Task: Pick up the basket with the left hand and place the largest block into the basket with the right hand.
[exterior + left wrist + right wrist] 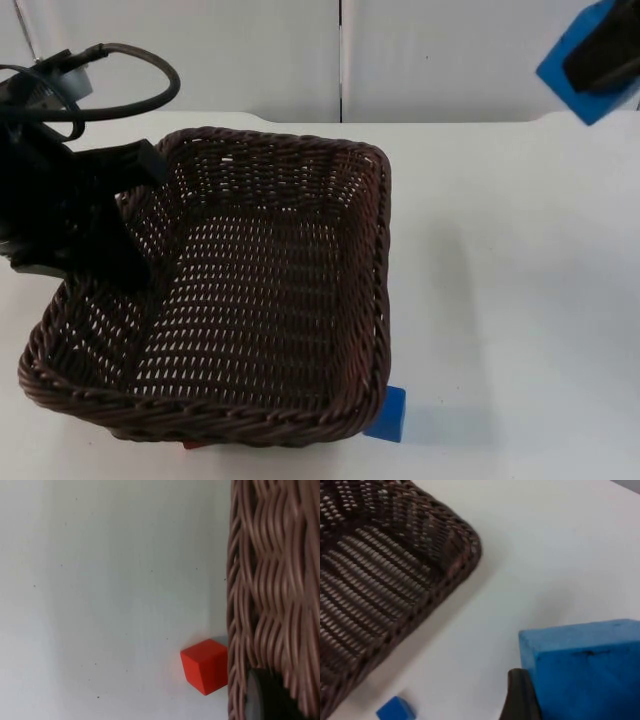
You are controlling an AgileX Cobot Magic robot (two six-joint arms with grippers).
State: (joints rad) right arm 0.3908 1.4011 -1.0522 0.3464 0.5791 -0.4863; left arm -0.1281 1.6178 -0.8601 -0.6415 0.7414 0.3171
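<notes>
The basket (250, 300), dark brown wicker, is held up off the bench (520, 280) and tilted, its left wall pinched by the left claw (140, 215), whose fingers are closed over the rim; we judge it lifted because a small blue block (388, 415) and a red block (205, 666) sit on the bench just under its near edge.

The large blue block (585, 60) is gripped in the right claw (600, 55), high at the far right, well apart from the basket and not yet over its opening.

What worries us: the basket hangs from one wall only, so it could swing or sag when the block lands, and a drop from that height might bounce the block out or jolt the rim loose from the fingers. The opening also slopes, so a release near the right rim (460, 550) could strike the weave and tumble onto the bench. A shallow hold on the block's edge could let it twist on the way across.

The left arm reaches in from the far left, wrist angled down onto the rim; the right arm is raised high, claw pointing down toward the bench.
</notes>
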